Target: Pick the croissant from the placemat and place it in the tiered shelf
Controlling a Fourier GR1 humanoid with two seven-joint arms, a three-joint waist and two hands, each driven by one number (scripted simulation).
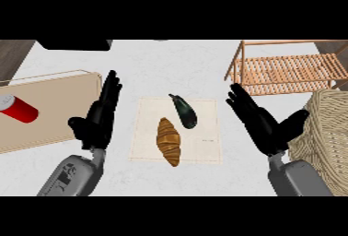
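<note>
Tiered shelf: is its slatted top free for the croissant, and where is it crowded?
The tiered shelf shows bare slats. White counter between it and the placemat is free. The placemat's middle is crowded: croissant, a dark eggplant.

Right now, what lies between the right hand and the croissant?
In the head view, only bare placemat separates the right hand from the croissant.

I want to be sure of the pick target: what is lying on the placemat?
On the placemat lie the croissant and, just beyond it, a dark eggplant. Neither hand covers them, so both show fully. What is beneath the mat cannot be seen.
</note>
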